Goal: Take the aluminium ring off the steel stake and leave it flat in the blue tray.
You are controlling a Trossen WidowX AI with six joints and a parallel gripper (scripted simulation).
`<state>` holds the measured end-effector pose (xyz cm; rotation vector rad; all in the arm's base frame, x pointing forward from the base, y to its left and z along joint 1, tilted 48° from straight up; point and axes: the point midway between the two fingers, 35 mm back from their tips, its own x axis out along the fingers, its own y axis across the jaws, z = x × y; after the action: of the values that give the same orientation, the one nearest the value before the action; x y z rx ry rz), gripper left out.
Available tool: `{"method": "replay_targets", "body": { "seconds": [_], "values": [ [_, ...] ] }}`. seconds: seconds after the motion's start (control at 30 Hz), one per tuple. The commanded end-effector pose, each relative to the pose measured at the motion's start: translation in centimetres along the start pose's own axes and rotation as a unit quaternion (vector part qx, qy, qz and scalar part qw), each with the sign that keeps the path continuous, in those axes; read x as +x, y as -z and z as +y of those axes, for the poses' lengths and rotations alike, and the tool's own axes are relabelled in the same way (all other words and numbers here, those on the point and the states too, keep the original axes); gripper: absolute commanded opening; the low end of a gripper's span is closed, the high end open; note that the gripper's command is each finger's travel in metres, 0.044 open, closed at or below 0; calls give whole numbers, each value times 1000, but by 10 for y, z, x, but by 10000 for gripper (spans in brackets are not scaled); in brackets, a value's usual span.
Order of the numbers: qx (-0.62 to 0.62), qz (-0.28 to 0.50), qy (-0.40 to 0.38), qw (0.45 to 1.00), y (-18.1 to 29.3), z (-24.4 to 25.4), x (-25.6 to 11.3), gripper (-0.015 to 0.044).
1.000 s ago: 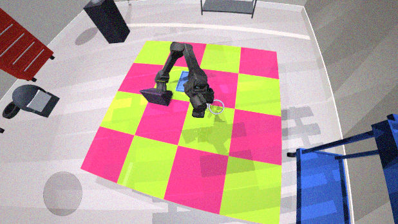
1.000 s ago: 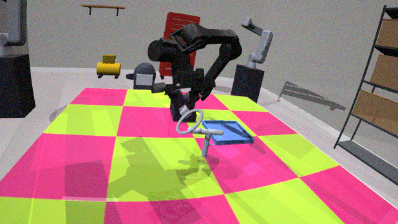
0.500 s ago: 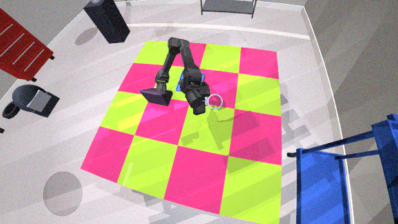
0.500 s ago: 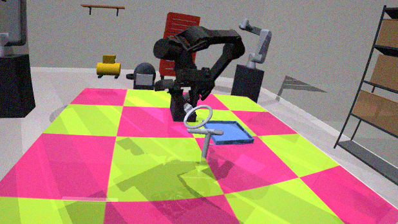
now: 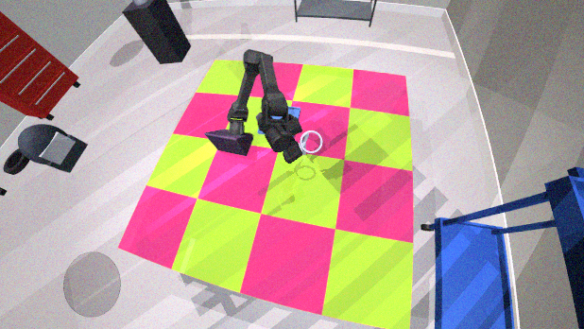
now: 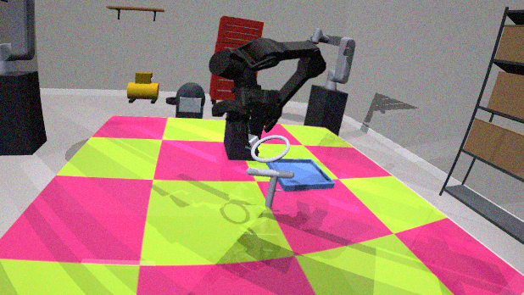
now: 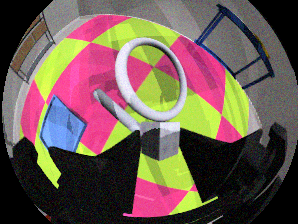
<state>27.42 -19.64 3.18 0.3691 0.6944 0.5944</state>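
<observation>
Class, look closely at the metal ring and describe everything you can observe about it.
The ring is a slim, round hoop of pale, whitish-grey metal, its centre open. One blocky grey tab sticks out from its rim, and the gripper has its fingers closed on that tab. The ring is off the steel stake, held up in the air, tilted rather than level, above the checkered mat. It is not in the blue tray.
</observation>
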Motion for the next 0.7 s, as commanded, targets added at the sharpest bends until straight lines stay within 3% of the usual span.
{"method": "replay_targets", "body": {
  "seconds": [0.0,0.67],
  "values": [
    [-40,-11,9,999,0,6,-3,0],
    [-239,-39,50,969,11,35,-5,0]
  ]
}}
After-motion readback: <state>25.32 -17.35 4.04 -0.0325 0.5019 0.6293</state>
